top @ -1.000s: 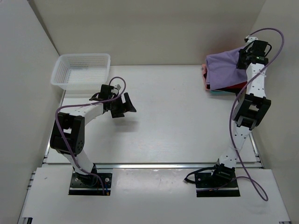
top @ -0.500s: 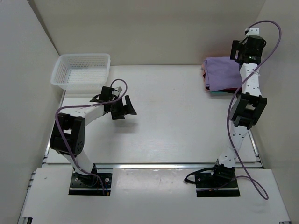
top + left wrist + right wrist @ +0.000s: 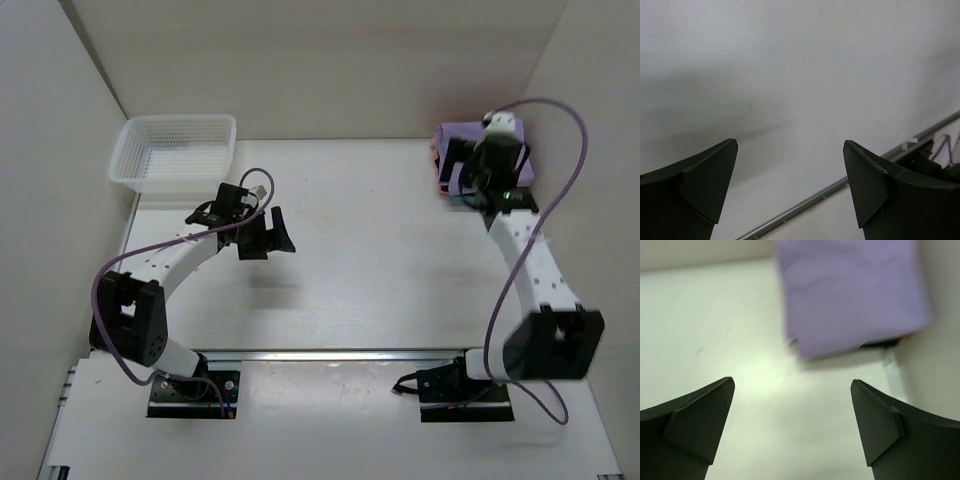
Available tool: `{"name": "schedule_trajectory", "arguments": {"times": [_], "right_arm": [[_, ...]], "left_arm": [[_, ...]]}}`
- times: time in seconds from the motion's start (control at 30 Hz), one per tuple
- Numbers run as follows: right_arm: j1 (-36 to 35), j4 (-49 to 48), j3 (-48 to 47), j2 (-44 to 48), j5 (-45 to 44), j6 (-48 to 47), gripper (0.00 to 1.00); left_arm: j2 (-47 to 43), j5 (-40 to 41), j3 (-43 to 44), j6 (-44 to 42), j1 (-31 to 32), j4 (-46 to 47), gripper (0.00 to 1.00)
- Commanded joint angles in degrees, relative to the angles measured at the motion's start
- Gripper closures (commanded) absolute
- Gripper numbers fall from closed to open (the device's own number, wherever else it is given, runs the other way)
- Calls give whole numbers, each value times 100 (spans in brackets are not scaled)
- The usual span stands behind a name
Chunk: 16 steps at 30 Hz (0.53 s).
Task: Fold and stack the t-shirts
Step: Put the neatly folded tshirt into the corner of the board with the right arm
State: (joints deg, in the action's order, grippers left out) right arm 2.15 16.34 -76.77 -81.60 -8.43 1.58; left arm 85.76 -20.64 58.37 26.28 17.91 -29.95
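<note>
The lavender t-shirt (image 3: 455, 135) lies folded at the table's far right corner, on top of the red t-shirt (image 3: 437, 153), of which only a thin edge shows. In the right wrist view the lavender t-shirt (image 3: 850, 290) is blurred and fills the upper part, with a red sliver (image 3: 909, 335) under its right edge. My right gripper (image 3: 462, 175) hangs over the stack's near left side; the right gripper (image 3: 792, 381) is open, nothing between its fingers. My left gripper (image 3: 268, 240) hovers over bare table left of centre; the left gripper (image 3: 790, 142) is open and empty.
A white mesh basket (image 3: 180, 119) stands at the back left corner. Walls close in the table on the left, back and right. A metal rail (image 3: 840, 185) runs along the table's near edge.
The right gripper has opened and let go of the lavender t-shirt, which now lies flat on the stack. The right arm has swung its elbow outward and raised its gripper. The left arm shifted slightly.
</note>
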Motion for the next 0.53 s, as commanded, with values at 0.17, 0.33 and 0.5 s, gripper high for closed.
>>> {"name": "schedule_trajectory", "arguments": {"times": [0.17, 0.33, 0.5], "right_arm": [[-3078, 1333, 2879, 3157, -799, 2055, 1], [-2742, 2057, 2835, 3871, -609, 1944, 1], [-809, 1891, 2519, 3942, 805, 1056, 1]], "left_arm": [[-1648, -889, -712, 685, -534, 139, 1], [-2335, -757, -590, 685, -499, 298, 2], [-2160, 384, 462, -235, 71, -774, 1]]}}
